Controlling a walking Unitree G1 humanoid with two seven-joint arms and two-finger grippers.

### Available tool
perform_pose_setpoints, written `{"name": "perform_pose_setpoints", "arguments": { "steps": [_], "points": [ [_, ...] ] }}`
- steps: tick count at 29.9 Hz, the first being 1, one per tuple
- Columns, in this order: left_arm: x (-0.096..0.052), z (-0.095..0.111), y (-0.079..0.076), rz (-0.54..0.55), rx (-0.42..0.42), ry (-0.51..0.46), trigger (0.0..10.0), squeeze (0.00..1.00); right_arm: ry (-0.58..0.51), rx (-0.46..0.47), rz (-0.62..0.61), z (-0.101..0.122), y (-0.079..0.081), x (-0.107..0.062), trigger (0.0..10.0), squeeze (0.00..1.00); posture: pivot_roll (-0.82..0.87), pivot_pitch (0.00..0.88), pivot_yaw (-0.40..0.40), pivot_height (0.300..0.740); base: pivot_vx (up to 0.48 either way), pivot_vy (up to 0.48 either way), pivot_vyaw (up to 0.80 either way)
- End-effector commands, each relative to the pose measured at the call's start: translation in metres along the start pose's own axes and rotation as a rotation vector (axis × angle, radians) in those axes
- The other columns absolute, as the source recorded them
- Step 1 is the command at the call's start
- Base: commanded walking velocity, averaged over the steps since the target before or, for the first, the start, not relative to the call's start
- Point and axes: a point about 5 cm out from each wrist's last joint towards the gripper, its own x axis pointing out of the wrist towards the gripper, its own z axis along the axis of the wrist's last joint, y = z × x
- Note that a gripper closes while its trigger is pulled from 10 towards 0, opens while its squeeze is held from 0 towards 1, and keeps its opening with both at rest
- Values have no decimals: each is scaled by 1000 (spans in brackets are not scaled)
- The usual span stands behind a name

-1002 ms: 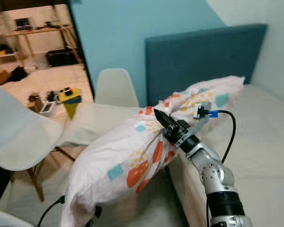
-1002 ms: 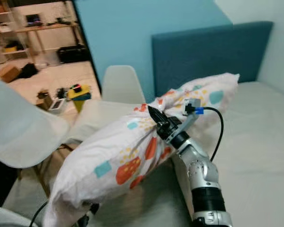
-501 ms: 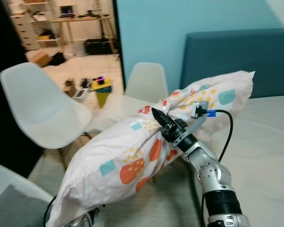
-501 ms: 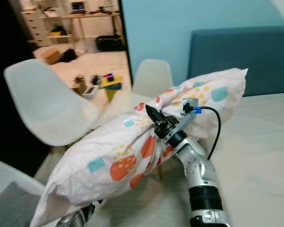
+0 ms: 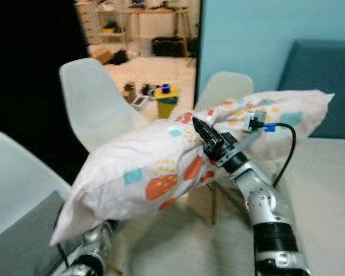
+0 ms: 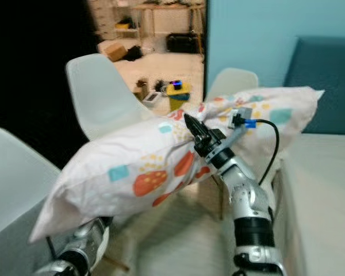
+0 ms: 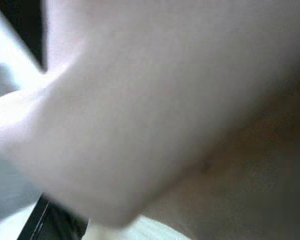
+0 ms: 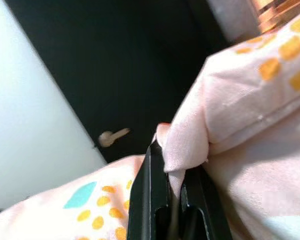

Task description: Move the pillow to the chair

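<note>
Carry phase, pillow (image 5: 161, 172) airborne, chest-high in front of the robot, just beside and slightly above the white chair (image 5: 98, 112) that stands nearest the dark doorway.

Right gripper (image 5: 202, 133): black fingers pinched tight on a fold of the pillowcase near the pillow's middle; the right wrist view shows the cloth bunched between them. Left gripper: somewhere under the pillow's lower end, where the silver left arm (image 5: 86, 253) goes up into it; cannot tell how its fingers stand, since the left wrist view is blurred pale cloth.

To do this step well, I judge: the pinch holds cloth only, not stuffing, so move slowly and avoid jerks that could pull the fold free. Keep the low end supported from beneath. Bring the pillow over the chair's seat before lowering; clear the backrest edge first.

Materials: pillow soft, plump, sagging between supports; thin white cotton-like case printed with orange, teal and yellow patches. Chair a smooth, moulded, rigid shell, matte white, curved back. A second similar chair (image 5: 227, 89) stands behind the pillow.
</note>
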Motion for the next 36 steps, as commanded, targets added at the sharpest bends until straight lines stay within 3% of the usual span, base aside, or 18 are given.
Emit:
{"name": "perform_pose_setpoints", "arguments": {
  "steps": [1, 4, 8, 10, 11, 14, 15, 16, 22, 24, 25, 27, 36],
  "points": [
    [0, 3, 6, 60, -18, -21, 10000, 0, -17, -36, 32, 7, 6, 12, 0, 0, 70, 0, 8, 729, 0, 0, 800],
    [-6, -11, 18, 144, -105, 43, 10000, 0, -10, -51, -62, 9, -3, 15, 0, 0, 69, 0, 4, 729, 0, 0, 800],
    [-11, -21, 22, 169, -135, 76, 10000, 0, -17, -66, -129, 12, -11, 15, 0, 0, 72, 0, 1, 729, 0, 0, 800],
    [-14, -26, 22, 170, -141, 91, 10000, 0, -30, -77, -181, 15, -16, 14, 0, 0, 72, 0, 1, 729, 0, 0, 800],
    [-17, -33, 19, 130, -140, 101, 10000, 0, -60, -100, -295, 21, -29, 10, 0, 0, 75, 0, -1, 729, 0, 0, 738],
    [-18, -34, 18, 115, -138, 99, 10000, 0, -68, -108, -323, 23, -31, 9, 0, 0, 75, 0, -1, 729, 0, 0, 738],
    [-18, -34, 15, 86, -125, 91, 10000, 0, -66, -112, -362, 24, -36, 7, 3412, 0, 75, 0, -1, 729, 0, 0, 0],
    [-18, -33, 12, 61, -114, 80, 10000, 0, -54, -123, -398, 23, -40, 6, 10000, 0, 75, 0, -1, 729, 0, 0, 0],
    [-15, -25, 4, -4, -65, 33, 10000, 0, -44, -127, -474, 24, -50, 0, 10000, 0, 81, 0, 1, 729, 289, 0, 0],
    [-13, -19, 2, -17, -52, 12, 10000, 0, -31, -138, -516, 23, -55, -4, 10000, 0, 79, 0, 4, 729, 458, 0, 0],
    [-8, -9, 1, -34, -42, -29, 10000, 0, -13, -150, -603, 21, -65, -14, 10000, 0, 73, 0, 11, 729, 480, 0, -788],
    [-7, -5, 0, -39, -41, -42, 10000, 0, -12, -151, -624, 21, -68, -17, 10000, 0, 73, 0, 11, 729, 480, 0, -788],
    [1, 17, -2, -57, -35, -124, 10000, 0, 33, -169, -519, 11, -57, -11, 10000, 0, 71, 0, 19, 729, 480, 0, 0]
  ]
}}
